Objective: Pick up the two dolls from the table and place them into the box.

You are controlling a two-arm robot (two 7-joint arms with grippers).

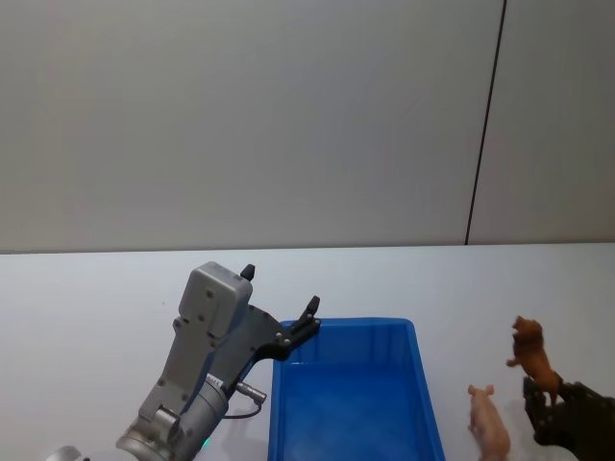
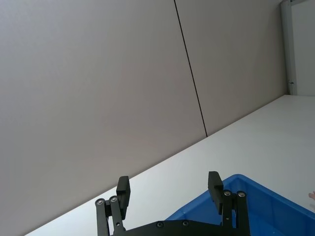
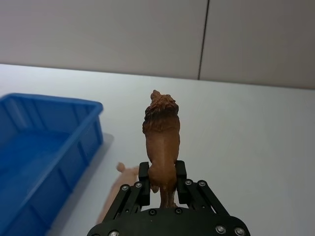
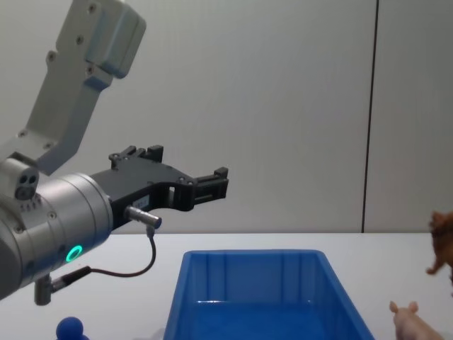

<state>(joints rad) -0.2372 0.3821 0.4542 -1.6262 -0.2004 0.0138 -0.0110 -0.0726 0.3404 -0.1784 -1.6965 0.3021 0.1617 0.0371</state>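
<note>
1. Right gripper [image 3: 162, 173]: clenched on the lion [image 3: 161, 123]. Its 2 fingers [image 3: 143, 172] press the hindquarters from either side. The lion is upright, with its mane toward the desk's far edge.
2. Lion [image 1: 531, 353]: held clear of the desk [image 1: 96, 288], to the right of the box [image 1: 423, 384] and apart from it. In the chest view it shows at the right edge [image 4: 442, 244], higher than the box rim [image 4: 248, 253].
3. Pig [image 1: 490, 427]: lies on the desk between the box's right wall and the right gripper [image 1: 567, 418]. It is nearer the desk's near edge than the lion is. In the right wrist view it lies below the held lion [image 3: 118, 189], just beside the box [image 3: 93, 105]. It does not touch the box.
4. Left gripper [image 2: 169, 189]: released, its 2 fingers [image 2: 123, 189] spread wide and holding nothing. It hangs in the air near the box's far left corner [image 1: 281, 293], above rim height [image 4: 212, 185].
5. Box [image 2: 246, 179]: stands open on the desk, with 1 short wall toward the desk's far edge.
</note>
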